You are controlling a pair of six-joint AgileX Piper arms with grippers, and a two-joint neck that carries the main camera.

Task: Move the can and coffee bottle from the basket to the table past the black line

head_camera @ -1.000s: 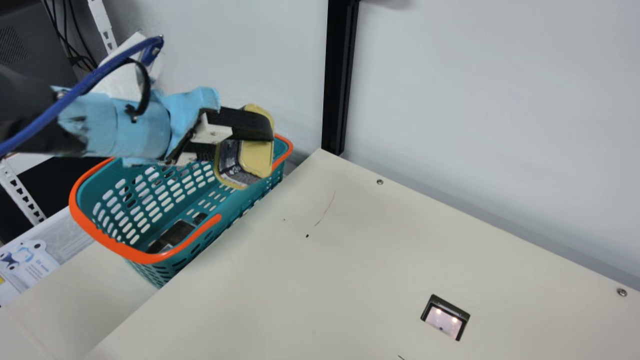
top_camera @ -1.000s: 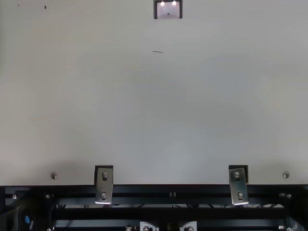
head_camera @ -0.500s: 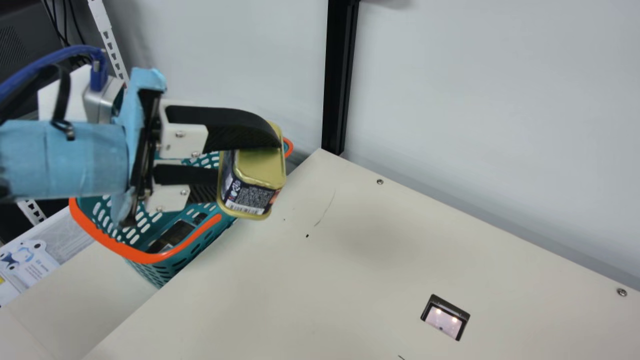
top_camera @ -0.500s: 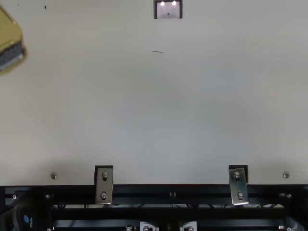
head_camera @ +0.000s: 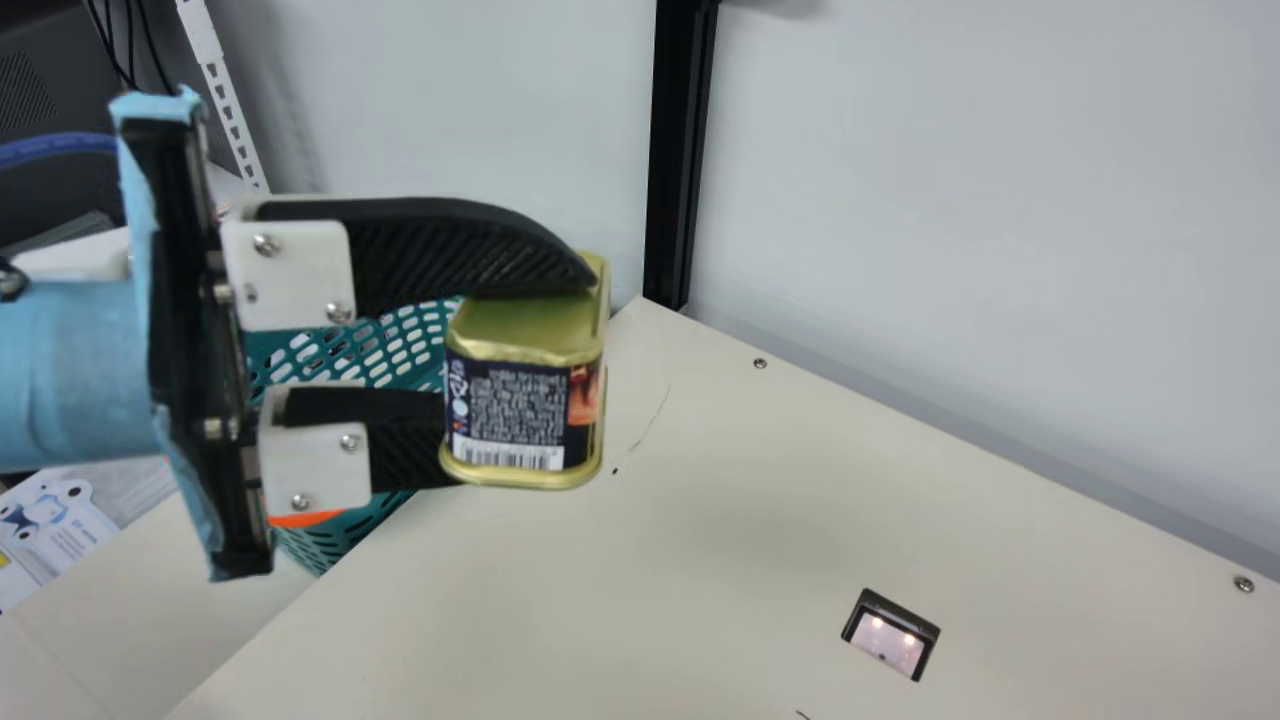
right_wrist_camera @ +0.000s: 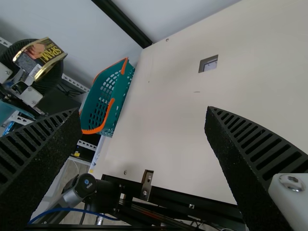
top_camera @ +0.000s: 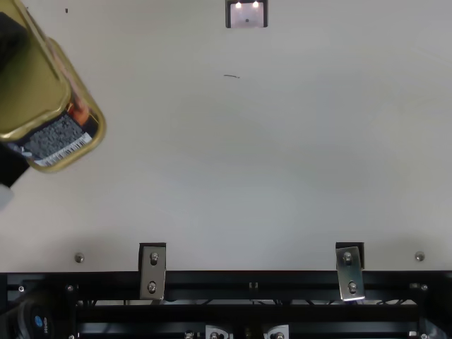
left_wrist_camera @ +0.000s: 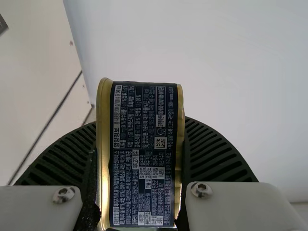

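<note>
boxy metal can (head_camera: pixel 510 415) swung rightward in ribbed left claw (head_camera: pixel 522 368).

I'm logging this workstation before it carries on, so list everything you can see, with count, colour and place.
Rectangular food can: one, gold with dark label, held up in the left claw
Basket: one, teal with orange rim, beside the table
Table: one, cream
Recessed light panel: one, dark-framed, set into the table
Thin dark marks: several, on the tabletop
Post: one, black, at the table's corner
Wall: pale grey, behind the table
Brackets: two, silver, top view, along the black frame
Perforated upright: one, white, main view, upper left
Printed sheet: one, mostly white, main view, lower left
Left claw: one, black, clamped on the can
Right claw: one, black, open
</note>
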